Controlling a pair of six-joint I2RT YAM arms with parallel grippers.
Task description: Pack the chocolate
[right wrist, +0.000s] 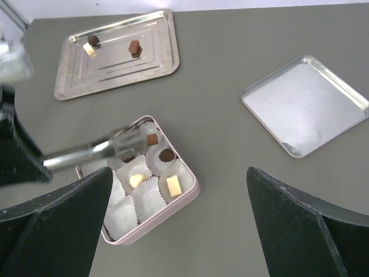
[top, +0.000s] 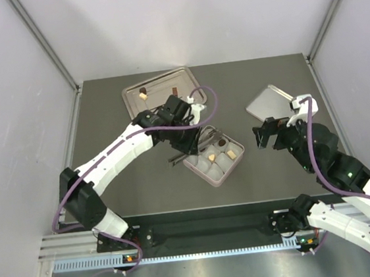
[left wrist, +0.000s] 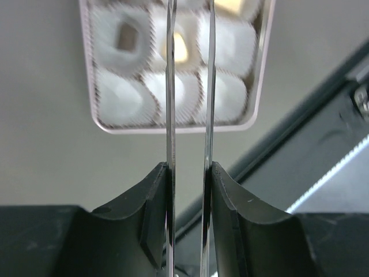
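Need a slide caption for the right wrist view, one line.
Tweezers reach over the pink box, partly filled with chocolate; three pieces lie on the silver tray.

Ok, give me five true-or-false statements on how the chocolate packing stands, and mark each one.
1. The left gripper grips metal tongs that reach over the pink box. True.
2. The silver tray has no chocolate on it. False: three pieces lie on it.
3. The right gripper is open and holds nothing. True.
4. Every paper cup in the box is filled. False: several paper cups hold nothing.
5. The box holds both a dark piece and a cream piece. True.
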